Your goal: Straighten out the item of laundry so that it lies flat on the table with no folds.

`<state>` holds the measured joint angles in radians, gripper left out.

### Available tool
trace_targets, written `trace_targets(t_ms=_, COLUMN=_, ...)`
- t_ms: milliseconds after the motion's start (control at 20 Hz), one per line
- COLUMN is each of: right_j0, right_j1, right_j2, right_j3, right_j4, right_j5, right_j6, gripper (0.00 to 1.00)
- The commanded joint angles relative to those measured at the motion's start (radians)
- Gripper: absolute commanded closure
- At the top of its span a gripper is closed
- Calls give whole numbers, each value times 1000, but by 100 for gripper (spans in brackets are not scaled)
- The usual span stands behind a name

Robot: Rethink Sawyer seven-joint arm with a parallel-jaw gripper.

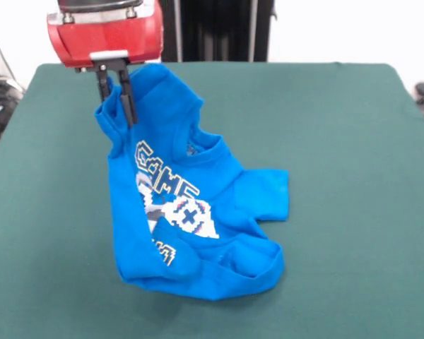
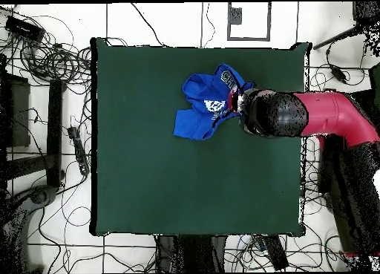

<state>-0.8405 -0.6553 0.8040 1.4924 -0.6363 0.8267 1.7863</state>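
The item of laundry (image 1: pixel 180 205) is a bright blue child's T-shirt with a white pixel print and the word "GAME" showing. One edge of it is lifted off the table (image 1: pixel 339 141) while the lower part rests crumpled and folded on the green cloth. My gripper (image 1: pixel 116 99) hangs from the red arm at the upper left of the front view, shut on the raised edge of the shirt. In the overhead view the shirt (image 2: pixel 204 108) lies bunched near the top middle of the table (image 2: pixel 148 174), with the arm's head over its right side hiding the gripper.
Cables and equipment (image 2: pixel 44 100) lie on the tiled floor around the table. The red arm (image 2: pixel 334 119) reaches in across the table's right edge in the overhead view.
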Motion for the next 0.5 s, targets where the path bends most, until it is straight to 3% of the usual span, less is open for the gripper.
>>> trace_targets(t_ms=50, right_j0=27, right_j1=90, right_j2=57, right_j3=102, right_j4=-37, right_j5=-8, right_j6=-300, gripper=100)
trace_targets(t_ms=500, right_j0=-8, right_j1=167, right_j2=131, right_j3=91, right_j4=-32, right_j5=-18, right_j6=-393, gripper=100)
